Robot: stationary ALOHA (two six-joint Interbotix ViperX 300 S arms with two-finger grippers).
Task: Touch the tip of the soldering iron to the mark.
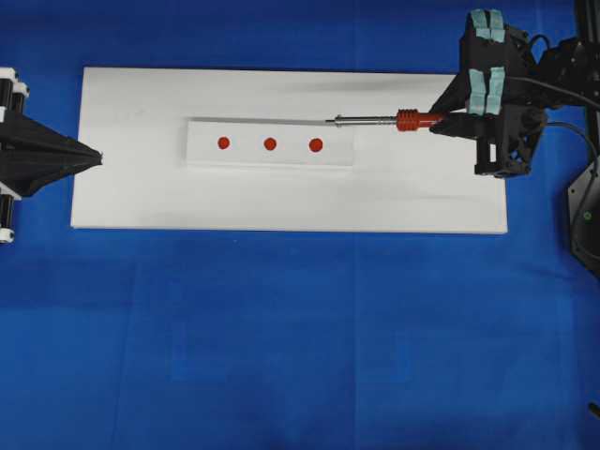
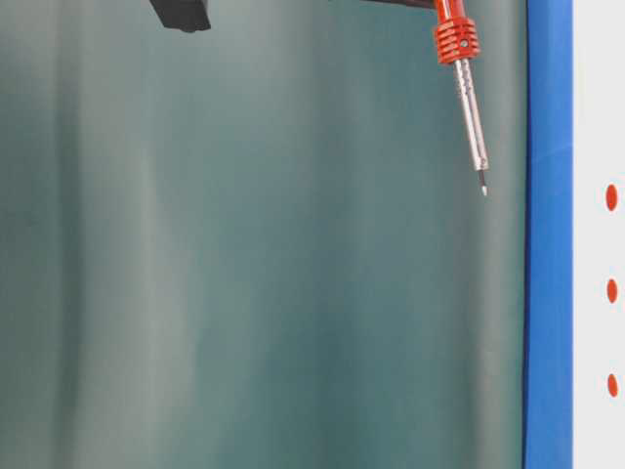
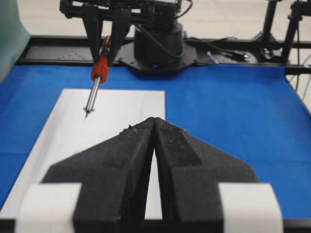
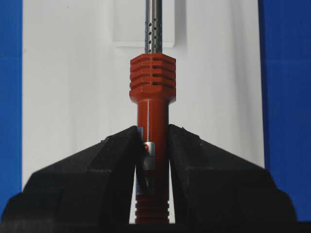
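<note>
My right gripper (image 1: 442, 122) (image 4: 152, 132) is shut on the red-orange handle of the soldering iron (image 1: 408, 120) (image 4: 152, 97), behind its ribbed collar. The silver shaft points left. The tip (image 1: 329, 121) (image 2: 483, 189) (image 3: 86, 116) hangs in the air, clear of the surface, over the right end of a white strip (image 1: 253, 157). On the strip sit three red round marks: left mark (image 1: 223, 142), middle mark (image 1: 270, 143), right mark (image 1: 316, 144). The right mark lies closest to the tip. My left gripper (image 1: 96, 157) (image 3: 153, 119) is shut and empty at the board's left edge.
The strip lies on a white board (image 1: 281, 202) on a blue cloth (image 1: 300, 337). The right arm's black base (image 3: 158, 43) and cables stand beyond the board's far end. A grey-green backdrop (image 2: 244, 293) fills the table-level view.
</note>
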